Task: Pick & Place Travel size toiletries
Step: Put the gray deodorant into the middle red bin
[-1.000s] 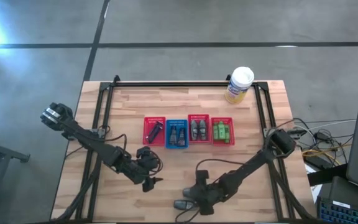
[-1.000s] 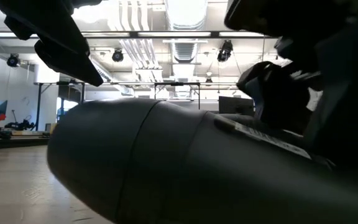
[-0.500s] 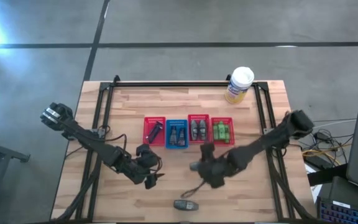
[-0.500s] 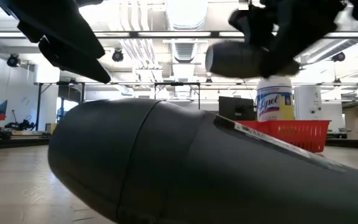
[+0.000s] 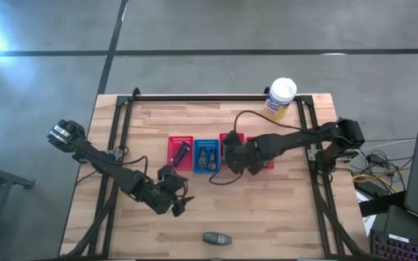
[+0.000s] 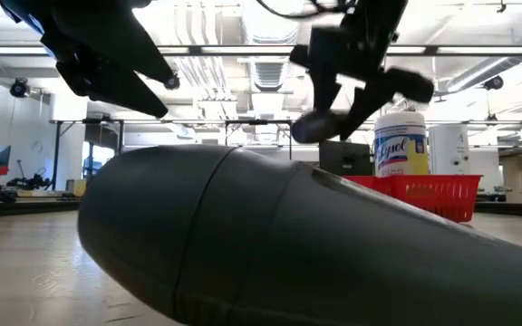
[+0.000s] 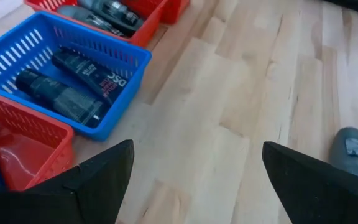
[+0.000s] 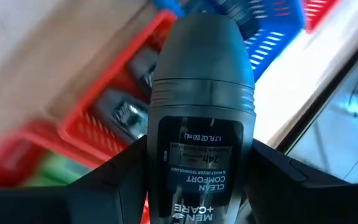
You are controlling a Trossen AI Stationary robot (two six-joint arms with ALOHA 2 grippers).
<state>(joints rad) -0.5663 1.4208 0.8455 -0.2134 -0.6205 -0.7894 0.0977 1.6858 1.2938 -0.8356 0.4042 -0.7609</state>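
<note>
Right claw clamped on grey oval bottle above red basket, left claw wide open, empty, low over bench.

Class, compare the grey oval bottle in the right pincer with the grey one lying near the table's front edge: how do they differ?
The held grey bottle is gripped by the right pincer above the row of baskets; the loose grey bottle lies alone on bare table. The held one is off the surface; the loose one rests on its side. Both look like the same grey oval type.
</note>
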